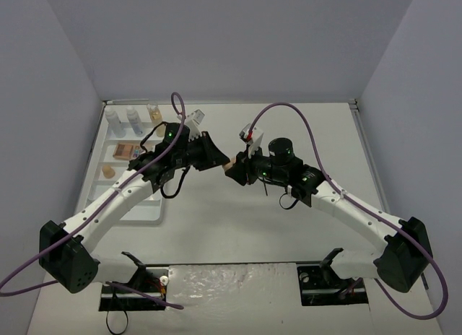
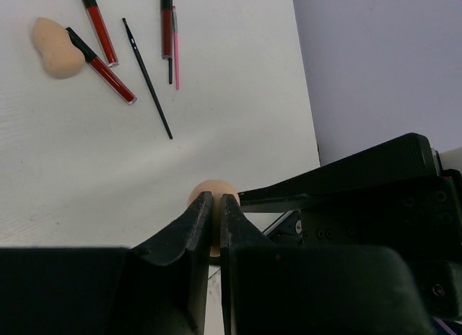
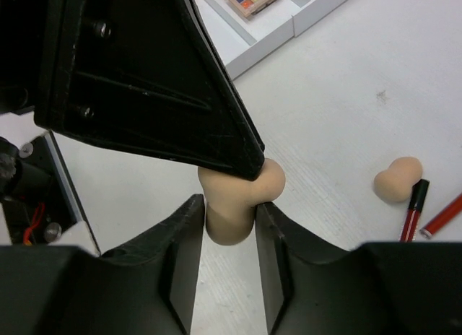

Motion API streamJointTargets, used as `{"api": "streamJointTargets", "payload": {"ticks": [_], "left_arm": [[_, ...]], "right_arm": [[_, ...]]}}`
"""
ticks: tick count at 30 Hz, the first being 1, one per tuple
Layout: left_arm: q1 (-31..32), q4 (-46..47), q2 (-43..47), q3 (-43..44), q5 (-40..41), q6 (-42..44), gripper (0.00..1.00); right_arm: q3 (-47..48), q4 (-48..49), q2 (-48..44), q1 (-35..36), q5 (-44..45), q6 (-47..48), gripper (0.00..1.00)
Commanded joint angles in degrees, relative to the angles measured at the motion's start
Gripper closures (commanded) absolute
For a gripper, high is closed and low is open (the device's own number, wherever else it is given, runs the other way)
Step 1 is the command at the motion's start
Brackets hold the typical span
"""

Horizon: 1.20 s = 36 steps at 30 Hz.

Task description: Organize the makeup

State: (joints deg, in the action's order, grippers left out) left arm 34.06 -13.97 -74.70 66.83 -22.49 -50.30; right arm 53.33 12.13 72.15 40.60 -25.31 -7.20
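Observation:
A peach egg-shaped sponge (image 1: 228, 164) hangs in mid-air between my two grippers above the middle of the table. My left gripper (image 2: 215, 199) is shut tight on its rounded end (image 2: 214, 189). My right gripper (image 3: 229, 205) is opening around its thicker base (image 3: 232, 212). A second sponge (image 2: 56, 48) lies on the table beside three red lip gloss tubes, a thin black brush (image 2: 148, 81) and a pink pencil (image 2: 175, 50). The two clear bottles (image 1: 114, 120), an amber bottle (image 1: 155, 115), a palette (image 1: 128, 151) and a third sponge (image 1: 108, 171) are in the tray.
The white slotted tray (image 1: 137, 212) lies at the left of the table, and its corner shows in the right wrist view (image 3: 274, 39). The left gripper's black body (image 3: 166, 97) fills the upper left of that view. Grey walls close in the table on three sides.

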Motion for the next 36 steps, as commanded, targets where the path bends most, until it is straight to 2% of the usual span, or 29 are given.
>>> {"api": "streamJointTargets", "payload": {"ticks": [1, 2, 5, 7, 8, 15, 18, 24, 36], "left_arm": [[0.42, 1.72, 1.99, 0.67, 1.64, 1.78, 1.0], [0.05, 0.81, 2.35, 0.61, 3.19, 2.61, 1.0], [-1.7, -0.58, 3.67, -0.36, 6.14, 3.49, 1.0], [-4.9, -0.3, 4.46, -1.86, 6.22, 3.07, 1.0], [-7.76, -0.23, 5.03, -2.63, 6.52, 2.98, 1.0], [-29.33, -0.07, 7.21, -8.03, 9.11, 4.16, 1.0], [-38.11, 2.17, 6.14, -10.22, 10.44, 2.75, 1.0], [-46.29, 6.78, -0.86, -10.55, 14.76, 0.62, 1.0], [-52.21, 11.68, -15.65, -6.96, 16.9, -0.94, 0.98]], "right_arm": [[1.04, 5.8, 0.33, 0.53, 0.95, -0.66, 0.47], [1.05, 5.34, 0.28, 0.51, 1.19, -0.6, 0.36], [0.81, 4.17, -0.31, 0.53, 2.17, -0.54, 0.14], [0.74, 2.89, -0.88, 0.45, 3.67, -0.61, 0.04], [0.87, 1.45, -1.17, 0.3, 5.03, -0.55, 0.01], [0.12, -6.7, -4.63, -1.24, 12.02, -0.92, 0.0], [-0.55, -7.86, -5.97, -2.16, 12.3, -0.98, 0.0], [-2.45, -9.41, -8.28, -2.69, 12.79, -0.55, 0.0], [-3.23, -11.1, -9.02, -3.75, 15.55, 0.63, 0.0]]}}
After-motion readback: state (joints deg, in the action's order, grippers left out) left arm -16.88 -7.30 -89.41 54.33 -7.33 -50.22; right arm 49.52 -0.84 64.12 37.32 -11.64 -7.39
